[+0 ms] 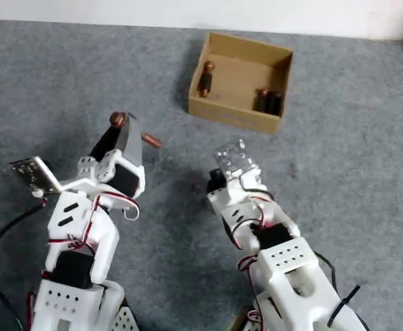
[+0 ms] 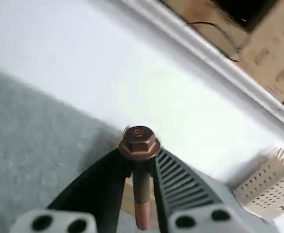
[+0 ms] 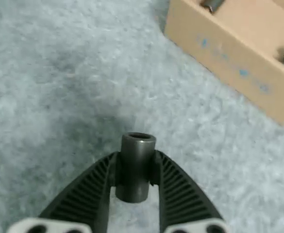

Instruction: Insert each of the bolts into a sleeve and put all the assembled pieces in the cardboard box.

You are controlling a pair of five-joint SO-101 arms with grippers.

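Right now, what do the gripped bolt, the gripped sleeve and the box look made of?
The bolt looks like metal, copper-coloured and glossy, with highlights on its hex head; plated or solid, can't tell. The sleeve is dark grey with a dull sheen: likely metal, possibly plastic. The box is brown cardboard, matte, with raw cut edges.

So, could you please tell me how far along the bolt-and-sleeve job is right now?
Done: the cardboard box holds one assembled piece and two dark pieces, apparently assembled too. In hand: the left gripper clamps a bolt between its fingers, and the right gripper clamps a sleeve. Left: pushing that bolt into that sleeve and boxing the pair.
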